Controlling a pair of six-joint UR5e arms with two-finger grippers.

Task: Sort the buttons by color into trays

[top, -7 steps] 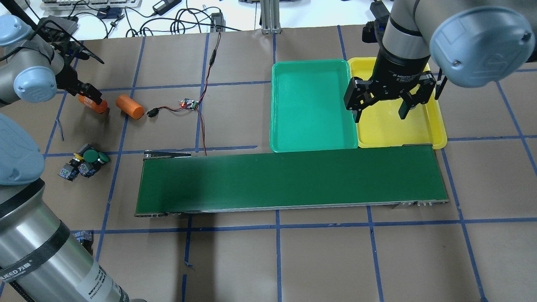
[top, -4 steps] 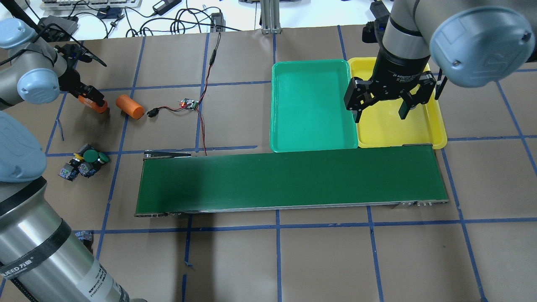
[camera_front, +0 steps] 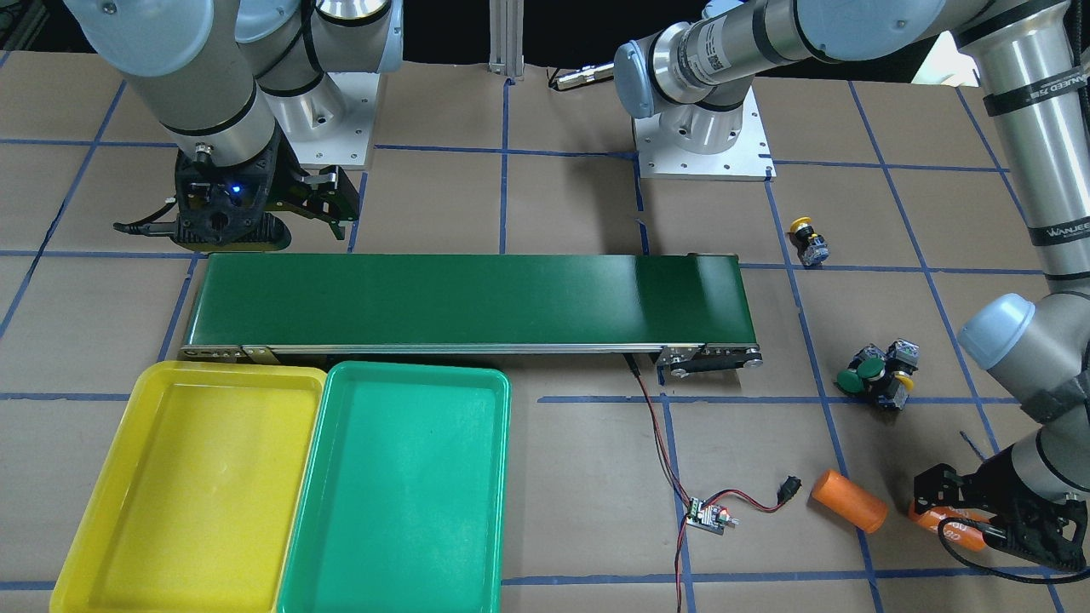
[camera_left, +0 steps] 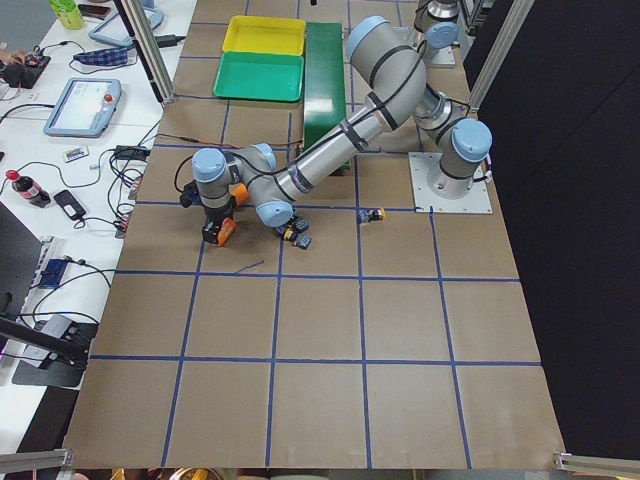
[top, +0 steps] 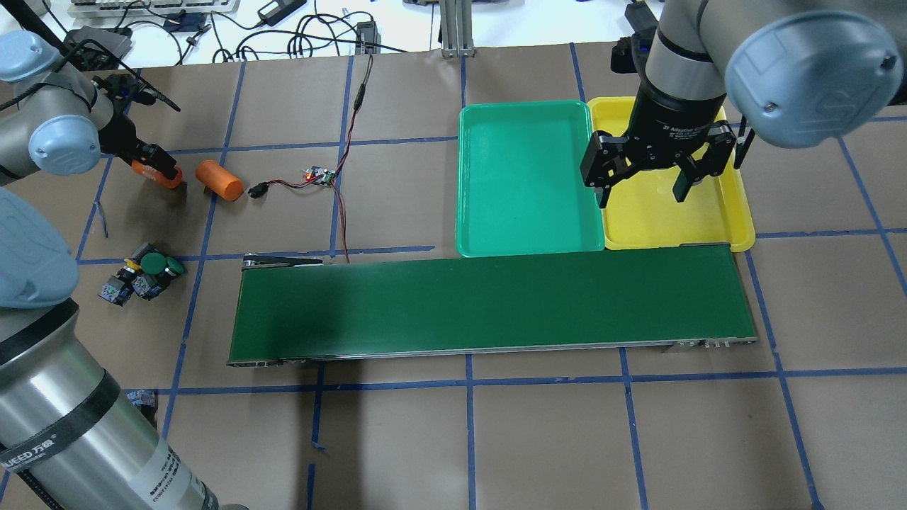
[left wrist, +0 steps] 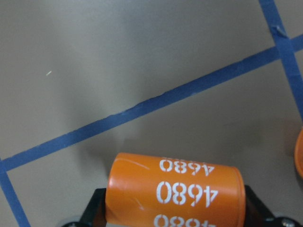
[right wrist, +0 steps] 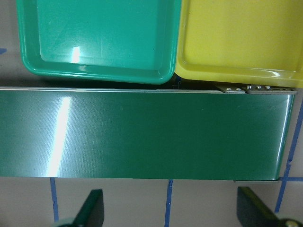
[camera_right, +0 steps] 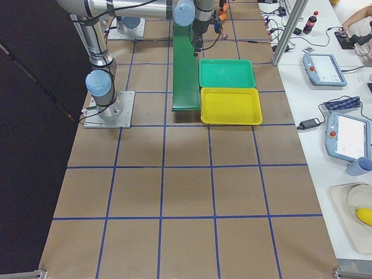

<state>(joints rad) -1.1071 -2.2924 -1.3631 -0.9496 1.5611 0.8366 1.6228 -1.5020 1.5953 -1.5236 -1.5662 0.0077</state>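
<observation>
Three buttons (top: 145, 275) sit clustered at the table's left, two with green caps and one with a yellow cap. A lone yellow-capped button (camera_front: 807, 239) stands nearer the robot's base. The teal-green tray (top: 524, 177) and the yellow tray (top: 730, 219) lie side by side behind the belt. My left gripper (top: 154, 170) is near the buttons, shut on an orange cylinder (left wrist: 175, 194) marked 4680. High over the seam between the trays my right gripper (top: 641, 197) is open, and its wide-spread fingers (right wrist: 92, 208) hold nothing.
A long dark-green conveyor belt (top: 489, 304) runs across the middle, in front of the trays. A second orange cylinder (top: 220, 180) and a small circuit board (top: 319, 175) with red wires lie right of my left gripper. Cables crowd the far table edge.
My left arm has shifted a little, and the gripper with the orange cylinder is still near the button cluster. The right arm has not moved.
</observation>
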